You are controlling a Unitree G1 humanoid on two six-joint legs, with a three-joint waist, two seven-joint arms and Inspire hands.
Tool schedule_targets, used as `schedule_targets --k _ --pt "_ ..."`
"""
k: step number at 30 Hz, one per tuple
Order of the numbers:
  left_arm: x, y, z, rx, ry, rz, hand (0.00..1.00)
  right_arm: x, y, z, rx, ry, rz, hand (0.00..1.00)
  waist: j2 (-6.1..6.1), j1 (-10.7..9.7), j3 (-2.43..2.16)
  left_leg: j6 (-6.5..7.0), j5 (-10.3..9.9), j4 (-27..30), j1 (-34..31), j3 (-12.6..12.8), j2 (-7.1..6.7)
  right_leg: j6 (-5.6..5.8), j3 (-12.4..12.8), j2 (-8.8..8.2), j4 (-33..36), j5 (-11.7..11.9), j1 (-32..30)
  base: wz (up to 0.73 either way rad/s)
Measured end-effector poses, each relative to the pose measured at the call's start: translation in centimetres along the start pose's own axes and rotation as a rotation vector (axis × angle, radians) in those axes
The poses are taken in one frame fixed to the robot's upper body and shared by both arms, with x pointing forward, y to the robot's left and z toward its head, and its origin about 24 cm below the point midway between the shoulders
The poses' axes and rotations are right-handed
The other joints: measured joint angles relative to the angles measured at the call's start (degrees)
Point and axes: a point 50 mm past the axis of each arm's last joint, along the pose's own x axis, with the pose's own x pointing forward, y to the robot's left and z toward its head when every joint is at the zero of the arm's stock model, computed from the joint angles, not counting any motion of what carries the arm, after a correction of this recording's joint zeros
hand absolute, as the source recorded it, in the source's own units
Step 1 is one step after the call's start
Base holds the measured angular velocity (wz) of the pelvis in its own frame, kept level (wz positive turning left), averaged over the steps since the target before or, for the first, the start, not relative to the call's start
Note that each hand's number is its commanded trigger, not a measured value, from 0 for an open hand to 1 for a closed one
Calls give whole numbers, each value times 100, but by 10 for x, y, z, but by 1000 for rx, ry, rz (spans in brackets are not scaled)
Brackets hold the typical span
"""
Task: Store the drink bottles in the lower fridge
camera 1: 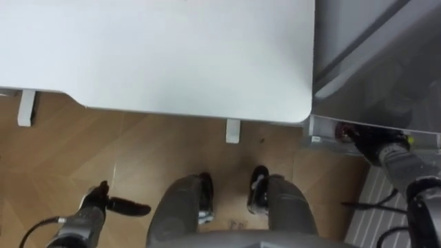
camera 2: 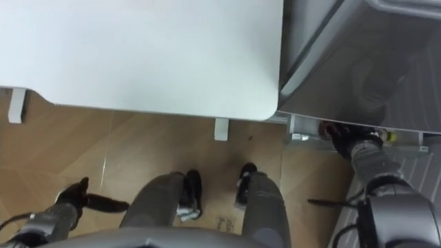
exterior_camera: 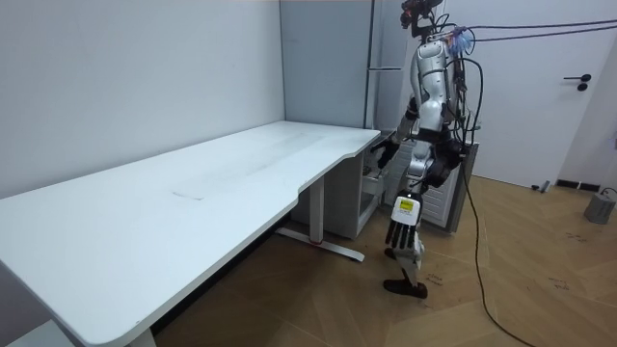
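Fridge beside white table, right hand at red drink.

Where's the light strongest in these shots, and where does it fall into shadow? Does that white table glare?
Left eye view: the table is evenly bright, with no hot spot; the fridge is dim grey, darkest low down around the right hand; a pale sheen lies on the floor. Room view: the light is soft, with shadow pooled under the table.
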Motion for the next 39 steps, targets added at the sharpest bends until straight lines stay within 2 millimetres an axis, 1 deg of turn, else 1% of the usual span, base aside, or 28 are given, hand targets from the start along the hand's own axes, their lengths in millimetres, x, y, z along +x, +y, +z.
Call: schedule_targets --k 1,3,6,9,11,12,14,16,17,22,25,27,29,30,34,37,39 --pt "0 0 0 0 -1 0 0 -1 -3 -1 -1 -1 -5 0 -2 1 -4 -3 2 -33 51 1 2 5 5 12 -41 8 50 -5" --pt "0 -2 0 -2 -15 -3 0 -3 -11 -6 -4 -5 -21 0 -20 5 -44 -24 16 -159 175 -9 17 18 6 69 -242 74 203 -6" --pt "0 -4 3 -4 -36 -7 0 -4 -15 -11 -8 1 -35 0 -40 -30 -68 -30 23 -258 304 7 37 41 27 122 -404 140 360 -6" --pt "0 -3 3 -6 -39 -4 0 -4 -18 -13 -20 7 -56 0 -55 -54 -81 -22 18 -295 408 44 37 57 74 140 -427 156 439 -7" --pt "0 -3 3 -6 -39 -4 0 -4 -17 -13 -44 10 -72 0 -45 -87 -85 -21 16 -311 443 45 40 63 76 148 -448 161 474 0" --pt "0 -3 2 -9 -37 -4 0 -3 -16 -13 -53 6 -75 0 -31 -119 -94 -21 15 -334 451 48 49 62 77 161 -481 185 485 -4" --pt "-1 -4 1 -24 -34 -6 0 -3 -13 -12 -73 -1 -80 0 -7 -118 -104 -21 15 -342 468 104 79 44 77 171 -499 219 489 -12" --pt "-1 -6 0 -26 -31 -11 0 -2 -12 -11 -95 -12 -91 0 29 -118 -122 -25 20 -367 499 113 75 40 93 167 -491 223 494 -11" --pt "-1 -7 -1 -26 -28 -13 0 -3 -13 -11 -102 -14 -100 0 41 -126 -129 -28 28 -389 528 156 73 38 102 162 -478 223 498 -10" --pt "-1 -8 -3 -26 -21 -13 0 -3 -16 -14 -133 -13 -172 0 77 -146 -115 -46 47 -412 544 195 79 20 107 163 -470 224 481 -3" --pt "-1 -10 -4 -29 -19 -14 0 -5 -24 -19 -126 -5 -241 0 83 -159 -110 -48 48 -415 545 180 77 16 87 158 -514 208 494 0" --pt "-2 -12 -6 -31 -14 -20 0 -5 -26 -22 -123 0 -282 0 102 -170 -91 -48 48 -423 528 177 75 19 82 154 -517 206 487 0" --pt "-2 -13 -6 -32 -12 -22 0 -6 -28 -23 -122 0 -315 0 117 -202 -83 -47 48 -424 509 163 74 24 58 148 -507 203 484 6" --pt "-2 -13 -6 -32 -10 -20 0 -6 -29 -22 -109 -6 -335 0 124 -251 -82 -46 48 -424 484 150 73 28 40 143 -508 196 471 10" --pt "-2 -12 -6 -32 -9 -7 0 -8 -34 -19 -61 -24 -413 0 128 -290 -83 -44 49 -420 409 146 72 28 27 137 -486 184 398 2" --pt "-1 -12 -4 -33 -7 -4 0 -10 -41 -20 -68 -19 -483 0 115 -308 -83 -44 49 -388 335 147 49 23 48 113 -381 141 282 0" --pt "-1 -14 -3 -37 -5 -11 0 -11 -42 -20 -73 -15 -520 0 105 -291 -78 -40 50 -288 274 149 -5 21 70 45 -192 79 153 0"
